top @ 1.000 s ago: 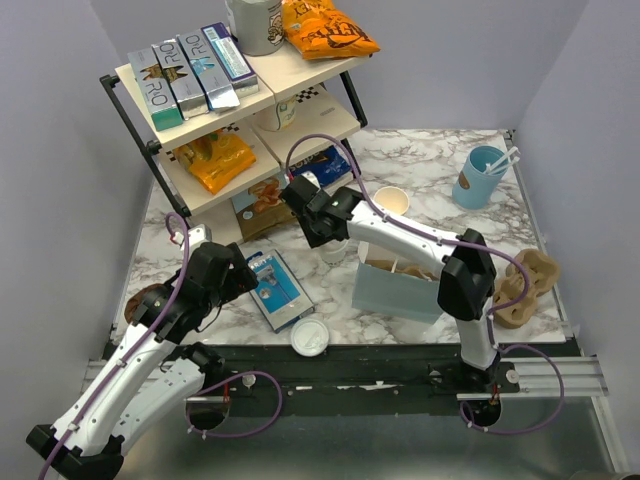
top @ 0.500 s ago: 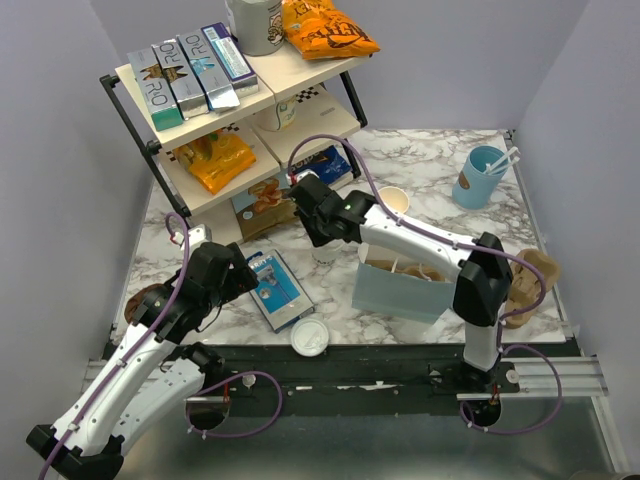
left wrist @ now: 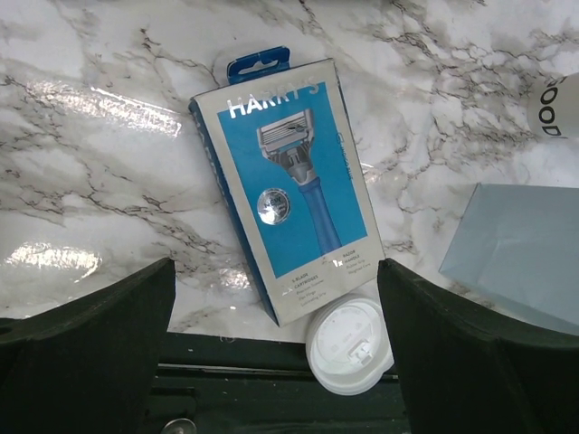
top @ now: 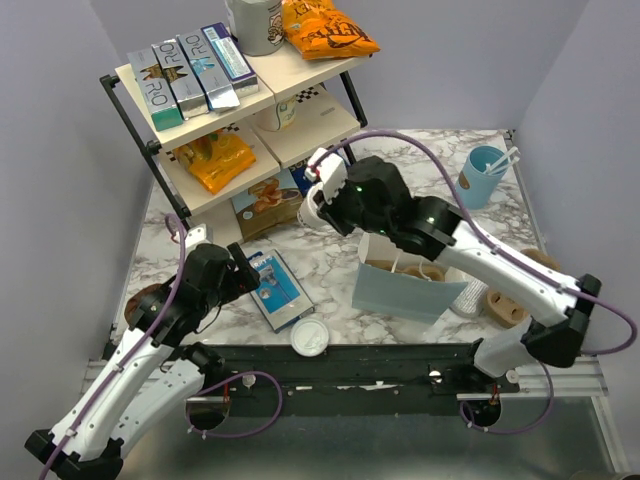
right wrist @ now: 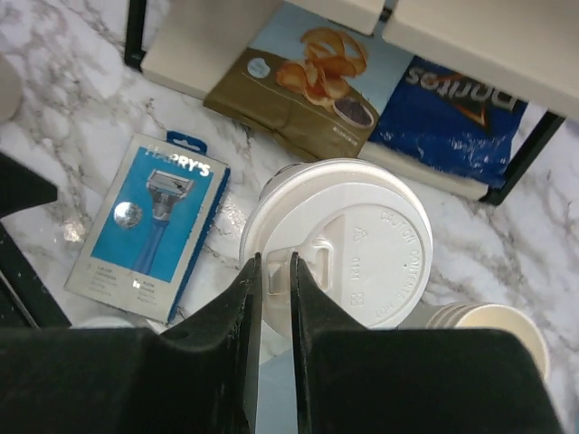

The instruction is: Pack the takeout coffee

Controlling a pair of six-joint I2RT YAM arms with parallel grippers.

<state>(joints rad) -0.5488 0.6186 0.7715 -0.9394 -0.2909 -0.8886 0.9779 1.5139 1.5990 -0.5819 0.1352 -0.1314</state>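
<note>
Fingers (right wrist: 242, 316) of the right gripper (right wrist: 276, 282) are drawn close together, pinching the rim of the white sip lid on the takeout coffee (right wrist: 362, 244). The cup hangs tilted from them, in front of the lower shelf (top: 300, 140) and just beyond the far edge of the pale blue paper bag (top: 398, 292). Whether its base is clear of the marble table (top: 440, 165) I cannot tell. A stack of lidless paper cups (right wrist: 493, 330) shows just beside it. Across the table, the left gripper (left wrist: 276, 271) hovers with its jaws spread wide and holding nothing, above a blue razor pack (left wrist: 289, 181) lying flat. A loose white lid (left wrist: 348, 345) lies at the pack's near corner.
</note>
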